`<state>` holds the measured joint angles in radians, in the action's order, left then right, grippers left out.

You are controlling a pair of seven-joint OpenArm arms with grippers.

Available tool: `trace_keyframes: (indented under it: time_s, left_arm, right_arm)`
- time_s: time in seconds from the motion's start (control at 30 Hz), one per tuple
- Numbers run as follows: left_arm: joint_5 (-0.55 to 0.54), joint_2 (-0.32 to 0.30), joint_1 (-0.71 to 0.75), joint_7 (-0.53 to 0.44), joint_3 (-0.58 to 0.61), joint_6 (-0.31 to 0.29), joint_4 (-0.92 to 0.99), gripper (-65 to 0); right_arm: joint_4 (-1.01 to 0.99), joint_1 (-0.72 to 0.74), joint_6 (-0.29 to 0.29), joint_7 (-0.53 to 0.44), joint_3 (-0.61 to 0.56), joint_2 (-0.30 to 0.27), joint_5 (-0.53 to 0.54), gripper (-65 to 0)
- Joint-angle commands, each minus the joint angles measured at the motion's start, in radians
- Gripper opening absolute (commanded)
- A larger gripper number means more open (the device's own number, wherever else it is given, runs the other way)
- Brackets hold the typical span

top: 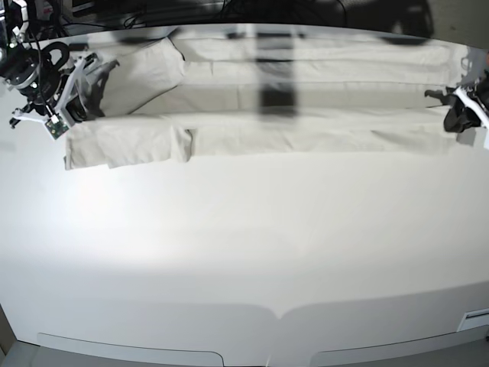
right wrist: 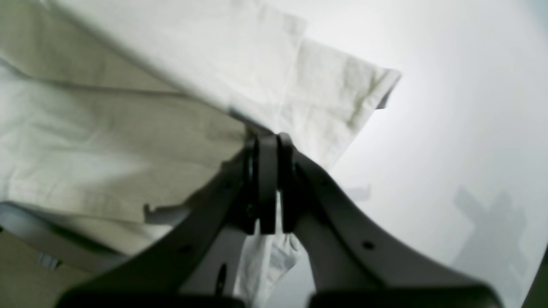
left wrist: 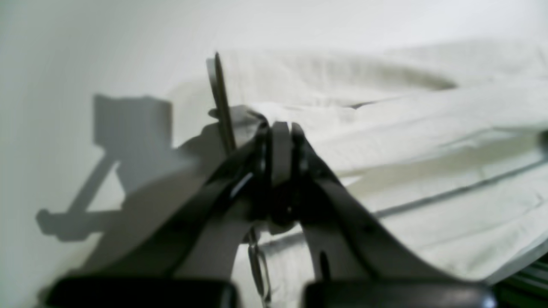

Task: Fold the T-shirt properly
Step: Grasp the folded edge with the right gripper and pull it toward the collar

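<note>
The off-white T-shirt lies stretched sideways across the far part of the white table, folded lengthwise, with a sleeve flap hanging toward me at the left. My right gripper is at the shirt's left end, and in the right wrist view its jaws are shut on a fold of the cloth. My left gripper is at the shirt's right end, and in the left wrist view it is shut on the cloth's edge.
The white table stretches toward me in front of the shirt. Dark equipment and cables line the far edge behind the shirt. The arm bases stand at the far left and far right corners.
</note>
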<state>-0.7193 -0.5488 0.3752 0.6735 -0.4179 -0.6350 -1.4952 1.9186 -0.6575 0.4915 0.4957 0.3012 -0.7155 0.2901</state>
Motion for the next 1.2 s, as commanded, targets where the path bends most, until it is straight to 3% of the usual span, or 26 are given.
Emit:
trace_keyframes:
  time_s: [0.0, 0.17, 0.6, 0.63, 0.67, 0.73, 0.83, 0.97, 1.17]
  left_arm:
    - [-0.014, -0.02, 0.005, -0.021, -0.008, 0.0, -0.017, -65.0]
    - [-0.015, -0.019, 0.053, -0.012, -0.008, -0.001, -0.017, -65.0]
    - [0.0, -0.02, 0.076, -0.04, -0.008, -0.005, -0.017, -65.0]
    - [0.007, -0.02, 0.076, -0.043, -0.008, -0.005, -0.017, -65.0]
    - [0.013, -0.02, 0.076, -0.046, -0.008, -0.005, -0.017, -59.5]
    - [0.012, -0.02, 0.076, -0.047, -0.008, -0.005, -0.017, -42.3]
    - [0.011, -0.02, 0.071, -0.046, -0.008, -0.004, -0.018, -25.2]
    - [0.011, -0.02, 0.068, -0.055, -0.008, -0.004, -0.024, -21.9]
    - [0.011, -0.02, 0.068, -0.087, -0.035, -0.003, -0.023, -21.9]
  right_arm:
    - [0.014, -0.006, -0.001, -0.007, 0.013, -0.014, -0.003, -65.0]
    - [0.014, -0.061, -0.001, 0.001, 0.013, -0.013, -0.059, -65.0]
    - [0.014, -0.086, -0.002, 0.0, 0.013, -0.01, -0.058, -65.0]
    - [0.014, -0.085, -0.002, 0.003, 0.013, -0.011, -0.058, -58.9]
    - [0.014, -0.085, -0.002, 0.002, 0.013, -0.011, -0.058, -51.9]
    - [0.014, -0.085, -0.002, -0.006, 0.013, -0.011, -0.056, -40.1]
    - [0.015, -0.072, 0.005, -0.051, 0.013, -0.011, 0.008, -34.6]
    - [0.016, -0.006, 0.018, -0.05, 0.013, -0.01, 0.158, -34.6]
    - [0.016, 0.068, 0.029, -0.034, 0.012, -0.007, 0.227, -34.6]
